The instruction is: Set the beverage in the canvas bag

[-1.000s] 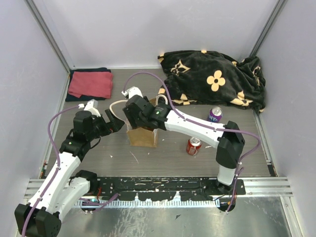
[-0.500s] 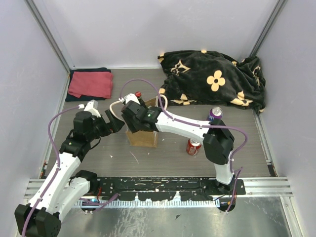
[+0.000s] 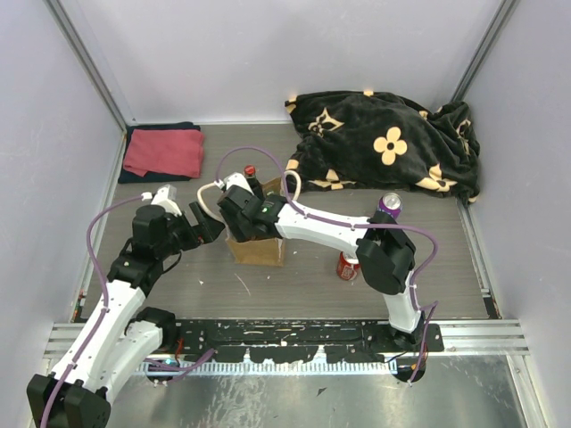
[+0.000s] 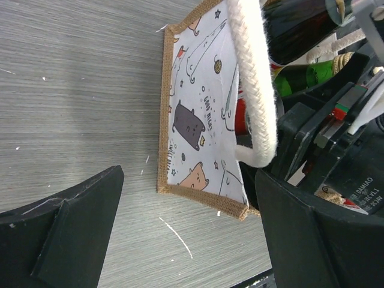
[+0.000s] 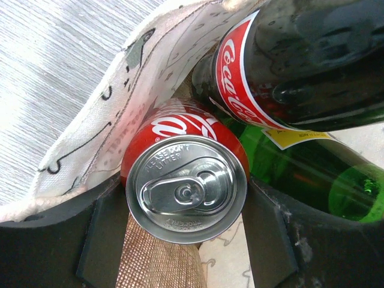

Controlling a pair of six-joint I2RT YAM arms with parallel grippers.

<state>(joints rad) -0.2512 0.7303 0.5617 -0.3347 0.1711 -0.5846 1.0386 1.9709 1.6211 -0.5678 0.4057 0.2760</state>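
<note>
The canvas bag (image 3: 259, 248) stands upright mid-table. In the left wrist view its printed lining (image 4: 201, 108) and cream rope handle (image 4: 252, 90) show. My right gripper (image 3: 239, 212) is in the bag's mouth, shut on a red Coca-Cola can (image 5: 186, 186) that lies partly inside the lining (image 5: 114, 96). A dark Coca-Cola bottle (image 5: 288, 60) and a green bottle (image 5: 318, 174) are in the bag beside the can. My left gripper (image 3: 211, 226) is open at the bag's left side, its jaws wide apart (image 4: 192, 240), the handle loop just above its right finger (image 4: 324, 234).
A second red can (image 3: 349, 265) stands right of the bag and a purple can (image 3: 388, 206) further right. A black flowered blanket (image 3: 384, 143) lies at the back right, and a folded red towel (image 3: 164, 152) at the back left. Grey walls enclose the table.
My right gripper has moved down into the bag's mouth with the can, its arm folding more. A red bottle cap now shows behind it. The left gripper has barely shifted.
</note>
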